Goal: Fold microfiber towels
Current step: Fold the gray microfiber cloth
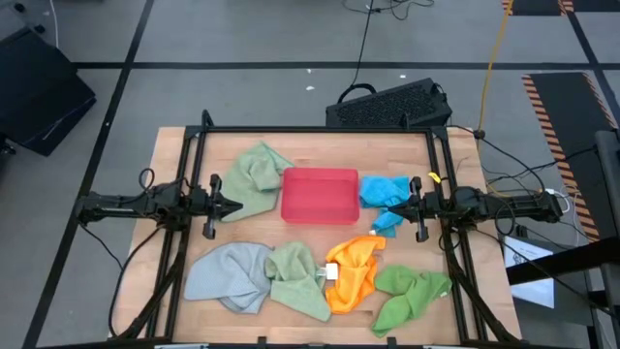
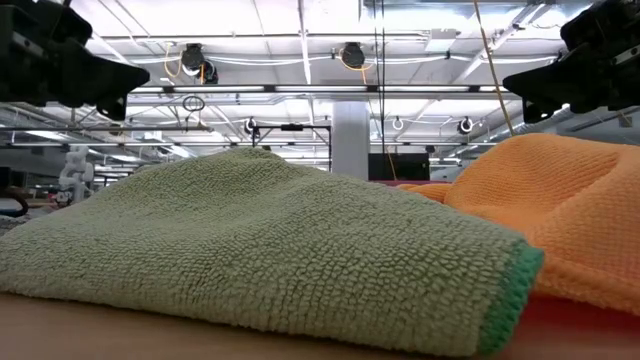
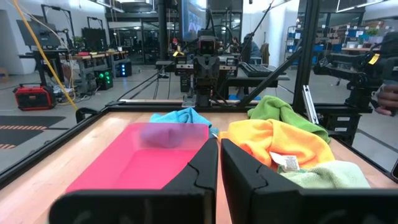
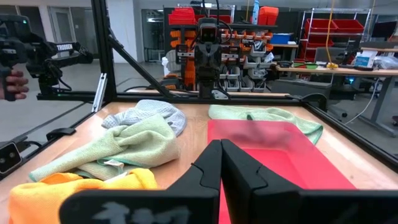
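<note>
- The left gripper point(image 1: 235, 205) hangs above the table's left side, its fingers pressed together with nothing between them; the arm appears to be waiting in a neutral pose, since no cloth is caught or lifted.
- The right gripper point(image 1: 395, 205) mirrors it on the opposite side, jaws fully shut and empty, pointing inward toward the left one.
- Between the two fingertips sits the red tray point(image 1: 320, 195), rigid and empty, probably parked centrally so either arm can reach it.
- Just ahead of the left gripper, and touching the tray's edge, lies a crumpled sage green towel point(image 1: 254, 176).
- Directly beneath and in front of the right gripper lies the bright blue towel point(image 1: 386, 191), bunched against the tray's other edge.
- The remaining cloths are heaped along the near edge of the table, off to the side of both tools: a grey-blue towel point(image 1: 228, 274) overlapped by a second sage green towel point(image 1: 298, 281), then an orange towel point(image 1: 351, 271) with a white label showing, then a bright green towel point(image 1: 412, 294).
- None of the six is flat or folded; all lie rumpled, so the folding looks not yet started.
- A sensible first pick is judged to be the cloth nearest either gripper, as each lies alone and not tangled with others.
</note>
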